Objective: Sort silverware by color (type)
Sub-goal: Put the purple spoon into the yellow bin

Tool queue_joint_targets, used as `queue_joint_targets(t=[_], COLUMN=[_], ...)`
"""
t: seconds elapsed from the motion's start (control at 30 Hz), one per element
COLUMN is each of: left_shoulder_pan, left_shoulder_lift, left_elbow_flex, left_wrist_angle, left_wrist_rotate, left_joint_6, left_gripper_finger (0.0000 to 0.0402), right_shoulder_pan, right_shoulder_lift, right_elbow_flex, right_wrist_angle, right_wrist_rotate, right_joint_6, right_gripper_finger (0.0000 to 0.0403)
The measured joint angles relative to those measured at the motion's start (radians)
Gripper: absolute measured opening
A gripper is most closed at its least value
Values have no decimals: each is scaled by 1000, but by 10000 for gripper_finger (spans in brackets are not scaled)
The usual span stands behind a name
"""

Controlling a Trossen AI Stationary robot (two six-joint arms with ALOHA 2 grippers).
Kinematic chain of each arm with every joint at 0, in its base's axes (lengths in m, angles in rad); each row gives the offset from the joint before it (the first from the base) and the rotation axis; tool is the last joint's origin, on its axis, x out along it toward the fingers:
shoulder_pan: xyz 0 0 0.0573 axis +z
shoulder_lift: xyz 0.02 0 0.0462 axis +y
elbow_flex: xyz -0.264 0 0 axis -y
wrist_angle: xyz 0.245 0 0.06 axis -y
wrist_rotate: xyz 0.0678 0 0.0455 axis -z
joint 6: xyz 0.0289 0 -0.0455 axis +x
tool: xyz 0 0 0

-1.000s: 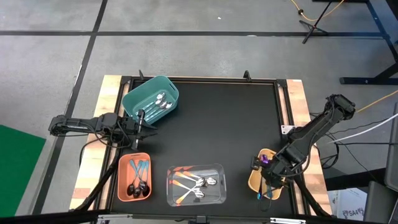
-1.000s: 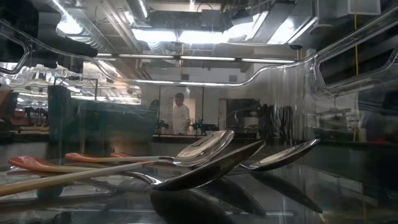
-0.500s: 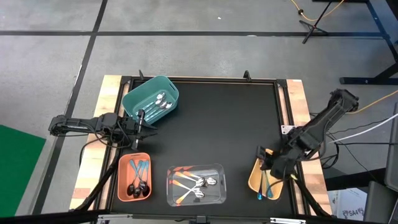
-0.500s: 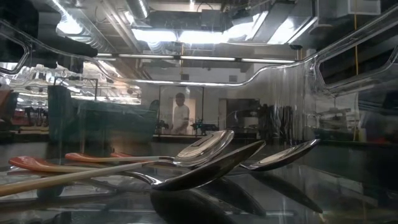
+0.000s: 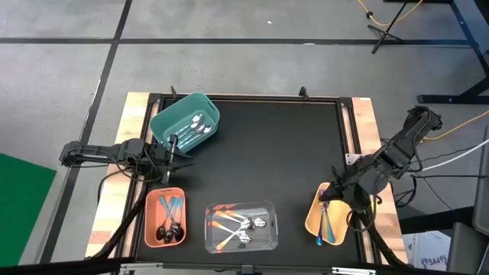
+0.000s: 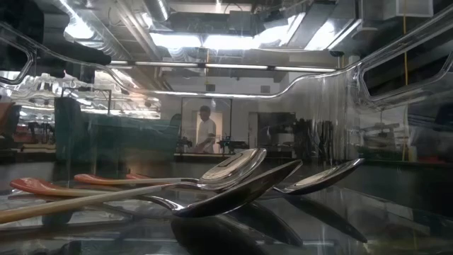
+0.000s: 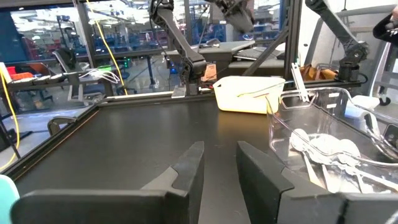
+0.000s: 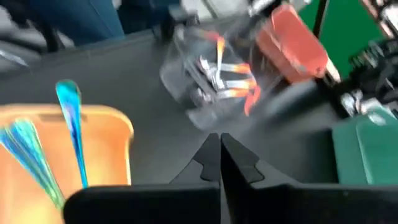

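Observation:
The silverware lies sorted in bins. All-silver spoons [image 5: 197, 126] lie in the teal bin [image 5: 170, 126]. Black-bowled, teal-handled spoons [image 5: 170, 221] fill the salmon bin [image 5: 152, 218]. Orange-handled spoons [image 5: 238, 224] rest in the clear bin [image 5: 267, 210], seen close up in the low view [image 6: 233, 177]. Teal-handled spoons [image 8: 71, 124] lie in the yellow bin [image 5: 312, 218]. My right gripper [image 5: 330, 193] hangs shut and empty above the yellow bin's far end. My left gripper [image 7: 219, 168] stands open and level beside the teal bin, holding nothing.
The black mat [image 5: 267, 153] between the bins lies bare across its middle and far right. Wooden strips [image 5: 365, 122] edge the table left and right. A person stands far off in the room behind, seen in the low view.
My right gripper has risen out of the yellow bin and drawn back toward the table's far right, tipping from steeply downward to a shallower slant. The spoons in the bins have stayed where they were.

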Motion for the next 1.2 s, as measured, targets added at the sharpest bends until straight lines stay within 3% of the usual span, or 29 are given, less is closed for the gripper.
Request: queue_joint_targets(t=[0.17,0.33,0.57,0.7,0.9,1.07,1.2], left_shoulder_pan=[0,0,0,0,0,0,0], left_shoulder_lift=[0,0,0,0,0,0,0], left_elbow_flex=[0,0,0,0,0,0,0], left_wrist_angle=[0,0,0,0,0,0,0], left_wrist_rotate=[0,0,0,0,0,0,0], left_joint_6=[0,0,0,0,0,0,0], left_gripper_finger=[89,89,89,89,89,89,89], right_shoulder_pan=[0,0,0,20,66,87,86], right_shoulder_lift=[39,176,374,456,543,568,568], right_elbow_flex=[1,1,0,0,0,0,0], right_wrist_angle=[129,250,323,338,354,356,337], right_wrist_rotate=[-170,-319,-374,-465,-457,-331,-337], right_joint_6=[44,48,59,75,154,158,159], right_gripper_finger=[0,0,0,0,0,0,0])
